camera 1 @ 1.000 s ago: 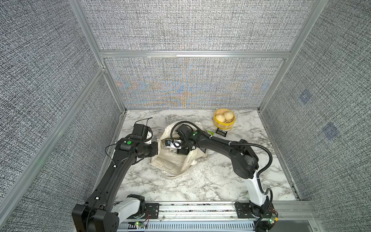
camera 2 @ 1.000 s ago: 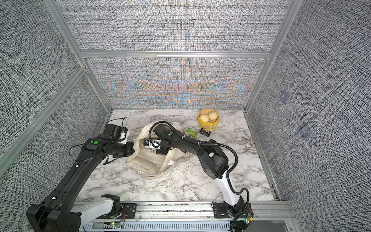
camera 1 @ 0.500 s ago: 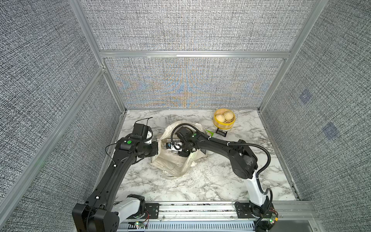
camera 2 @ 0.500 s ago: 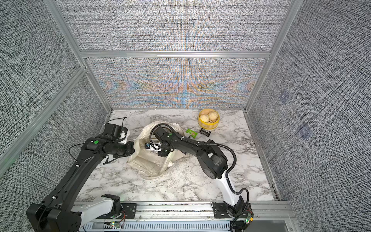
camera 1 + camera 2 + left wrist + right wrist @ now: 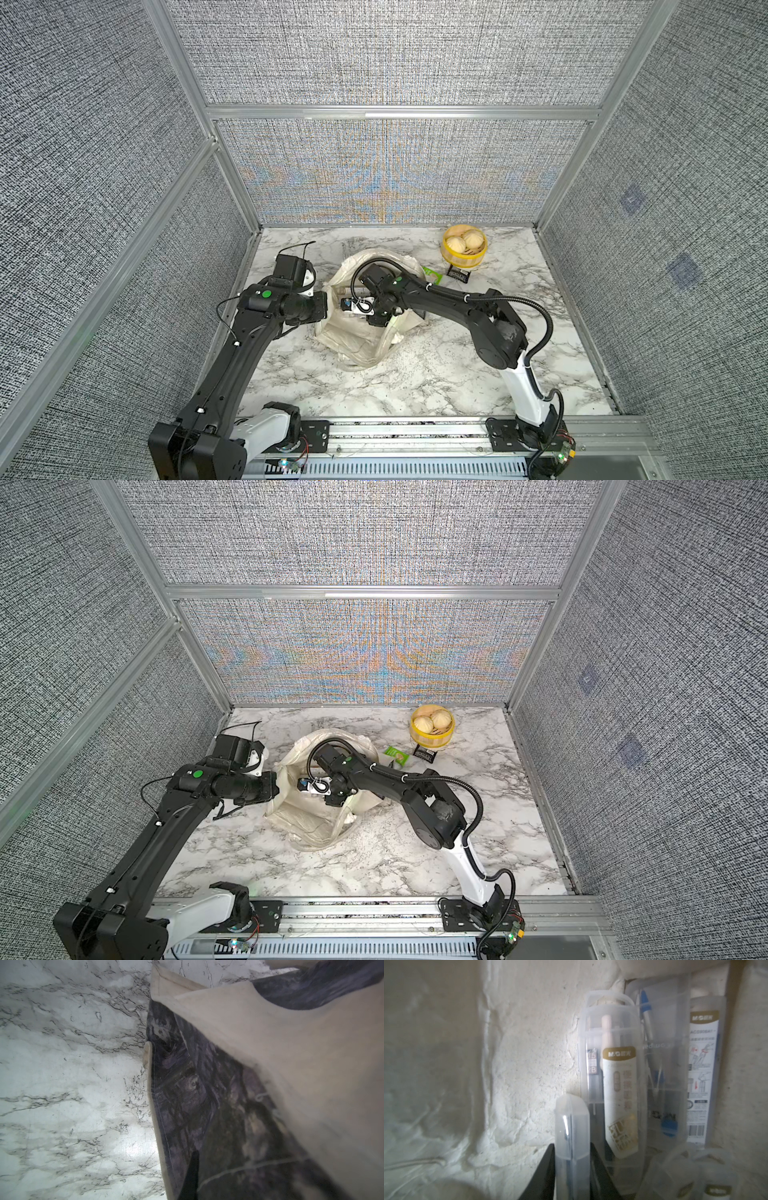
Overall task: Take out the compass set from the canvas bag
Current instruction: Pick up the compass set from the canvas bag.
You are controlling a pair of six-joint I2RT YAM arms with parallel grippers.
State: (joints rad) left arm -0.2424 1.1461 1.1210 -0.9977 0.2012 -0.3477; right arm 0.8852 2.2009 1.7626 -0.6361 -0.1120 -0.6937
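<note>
Fingers (image 5: pixel 600 1167) of my right gripper (image 5: pixel 572 1169) pinch a clear case (image 5: pixel 572 1126), likely the compass set, inside the canvas bag (image 5: pixel 365 340); my left gripper (image 5: pixel 326 305) stays clamped on its rim.

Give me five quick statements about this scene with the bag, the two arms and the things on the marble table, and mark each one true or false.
1. The right gripper is inside the canvas bag. True.
2. The steamer basket is empty. False: it holds pale round buns.
3. The right gripper's fingers flank a clear plastic case. True.
4. The left gripper is out over bare marble, well away from the bag. False: it is at the bag's edge, shut on the fabric.
5. A green packet lies inside the steamer basket. False: it lies on the table beside the bag.
</note>
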